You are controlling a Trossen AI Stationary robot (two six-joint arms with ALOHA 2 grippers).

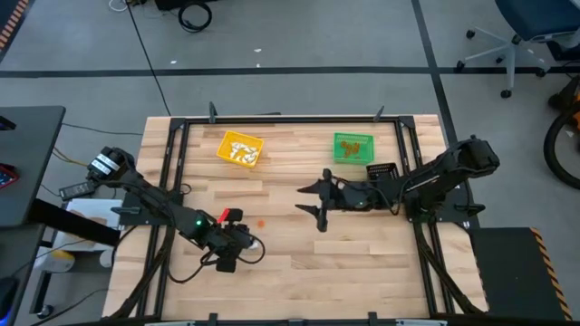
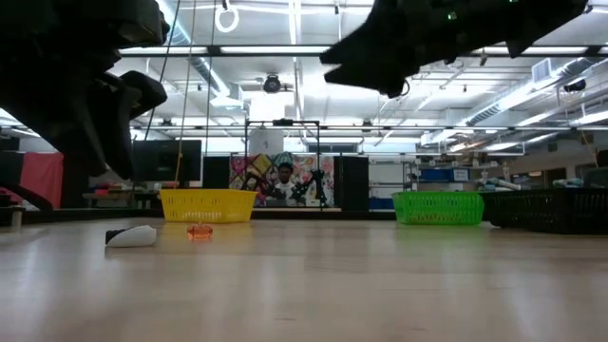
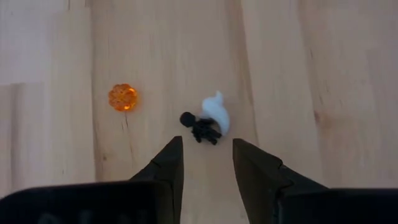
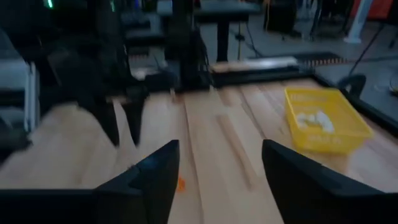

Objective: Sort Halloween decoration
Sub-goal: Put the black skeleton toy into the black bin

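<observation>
The left gripper [image 3: 205,163] hangs open just behind a small white ghost trinket [image 3: 216,113] and a tiny black figure [image 3: 200,127], which touch on the bare wooden table [image 3: 311,74]; a translucent orange bead [image 3: 122,97] lies off to one side. The right gripper [image 1: 313,201], also open, is moving over mid-table, farther away. The black figure's shape is hard to make out.

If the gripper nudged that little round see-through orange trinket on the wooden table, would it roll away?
Probably. The round translucent orange trinket looks ball-like and bumpy, so it may roll a little, then settle. It seems hard plastic, tiny and light, likely to skid on the smooth table.
</observation>
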